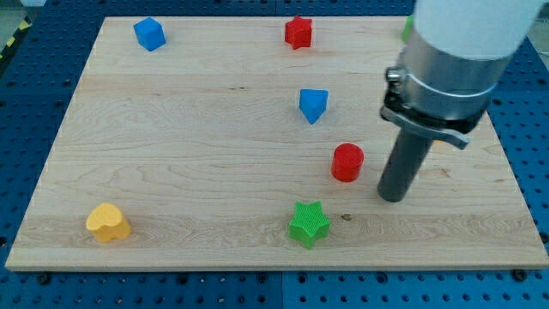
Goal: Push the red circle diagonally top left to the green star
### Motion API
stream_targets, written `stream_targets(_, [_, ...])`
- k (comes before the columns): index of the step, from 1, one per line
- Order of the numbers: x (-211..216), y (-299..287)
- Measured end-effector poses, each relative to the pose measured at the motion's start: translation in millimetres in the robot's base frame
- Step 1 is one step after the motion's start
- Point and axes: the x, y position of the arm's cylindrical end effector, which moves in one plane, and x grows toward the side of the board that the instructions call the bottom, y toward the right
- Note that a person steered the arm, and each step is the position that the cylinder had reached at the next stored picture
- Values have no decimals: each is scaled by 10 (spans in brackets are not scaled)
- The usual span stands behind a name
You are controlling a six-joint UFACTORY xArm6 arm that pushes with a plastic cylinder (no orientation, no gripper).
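Observation:
The red circle (347, 162) stands on the wooden board (171, 172) right of centre. The green star (309, 224) lies below it and a little to the left, near the board's bottom edge. My tip (392, 196) rests on the board just to the right of the red circle and slightly below it, with a small gap between them. It is up and to the right of the green star.
A blue triangular block (313, 105) sits above the red circle. A red star (298, 32) and a blue cube (149, 33) lie near the top edge. A yellow heart (108, 223) is at the bottom left. A green block (408, 28) peeks out behind the arm at top right.

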Motion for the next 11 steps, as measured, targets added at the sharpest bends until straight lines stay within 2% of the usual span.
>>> stream_targets(1, [-226,-220])
stream_targets(3, [-226,-1055])
stream_targets(4, [-230,-623])
stream_targets(5, [-356,-425])
stream_targets(7, [-735,-1070])
stream_targets(9, [-735,-1549])
stream_targets(10, [-615,-1176])
stream_targets(11, [-296,-978])
